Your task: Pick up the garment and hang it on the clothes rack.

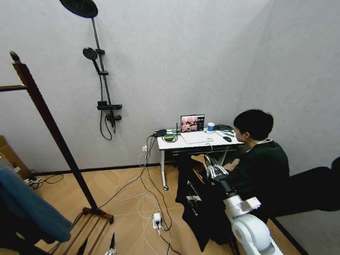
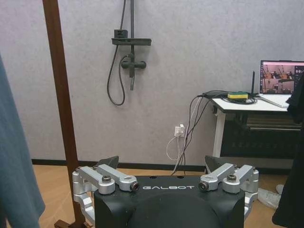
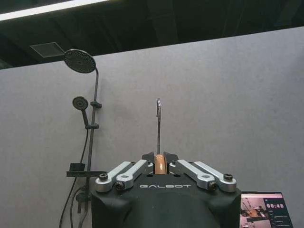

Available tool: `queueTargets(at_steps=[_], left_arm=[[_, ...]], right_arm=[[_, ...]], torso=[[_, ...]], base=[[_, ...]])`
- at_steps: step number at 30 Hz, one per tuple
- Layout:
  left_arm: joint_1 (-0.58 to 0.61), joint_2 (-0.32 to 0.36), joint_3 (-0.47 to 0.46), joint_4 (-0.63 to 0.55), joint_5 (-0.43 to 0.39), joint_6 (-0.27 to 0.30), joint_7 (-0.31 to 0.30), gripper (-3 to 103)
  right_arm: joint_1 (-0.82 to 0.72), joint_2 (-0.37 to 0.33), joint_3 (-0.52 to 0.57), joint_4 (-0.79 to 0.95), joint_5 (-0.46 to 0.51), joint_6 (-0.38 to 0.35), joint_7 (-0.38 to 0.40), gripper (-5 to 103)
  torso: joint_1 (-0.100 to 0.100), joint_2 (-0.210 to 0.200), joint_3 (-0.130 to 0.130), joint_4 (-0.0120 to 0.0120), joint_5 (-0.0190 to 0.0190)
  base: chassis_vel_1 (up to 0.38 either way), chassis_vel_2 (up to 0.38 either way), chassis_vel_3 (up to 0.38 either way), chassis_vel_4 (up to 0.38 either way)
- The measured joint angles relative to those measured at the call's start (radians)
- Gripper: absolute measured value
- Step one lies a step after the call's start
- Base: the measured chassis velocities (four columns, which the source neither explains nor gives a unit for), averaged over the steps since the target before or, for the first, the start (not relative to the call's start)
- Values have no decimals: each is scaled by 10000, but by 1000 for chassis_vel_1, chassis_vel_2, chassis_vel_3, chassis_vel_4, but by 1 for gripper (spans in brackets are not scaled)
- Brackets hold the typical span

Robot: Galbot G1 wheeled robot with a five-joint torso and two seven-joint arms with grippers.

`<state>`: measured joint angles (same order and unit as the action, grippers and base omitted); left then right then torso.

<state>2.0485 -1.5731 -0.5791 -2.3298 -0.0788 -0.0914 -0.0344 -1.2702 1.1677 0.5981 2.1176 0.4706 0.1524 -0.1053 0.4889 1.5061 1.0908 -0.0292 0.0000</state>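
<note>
The garment [image 1: 192, 208], a black T-shirt with small white print, hangs low at the right in the head view from a light wooden hanger. My right gripper [image 1: 212, 169] is shut on the hanger's neck [image 3: 160, 165], and the metal hook [image 3: 158, 123] stands straight up above the fingers. The clothes rack [image 1: 56, 135] stands at the left, a dark reddish-brown post with a rounded finial and a bar [image 1: 10, 88] running off the edge. My left gripper [image 2: 161, 164] is open and holds nothing. It faces the rack post [image 2: 61, 109], with the garment's black edge [image 2: 294, 171] off to one side.
A teal-blue shirt [image 1: 29, 210] hangs at the lower left near the rack's base. A white desk [image 1: 183, 143] with a laptop stands by the back wall. Cables and a power strip [image 1: 156, 218] lie on the wooden floor between rack and garment. A shower fixture [image 1: 103, 79] is on the wall.
</note>
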Motion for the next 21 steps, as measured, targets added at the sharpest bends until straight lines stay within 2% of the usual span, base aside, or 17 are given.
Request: queueTargets(at_steps=[7,21], left_arm=[[0,0,0,1,0,0,0,100],[0,0,0,0,0,0,0,100]], right_arm=[[23,-22,107,-2,58,48,1,9],[73,128,109,-6,37,112,120,9]], torso=[[2,-1,1,0,0],[4,-1,1,0,0]], base=[[26,1,12,21],[86,82,86,81]])
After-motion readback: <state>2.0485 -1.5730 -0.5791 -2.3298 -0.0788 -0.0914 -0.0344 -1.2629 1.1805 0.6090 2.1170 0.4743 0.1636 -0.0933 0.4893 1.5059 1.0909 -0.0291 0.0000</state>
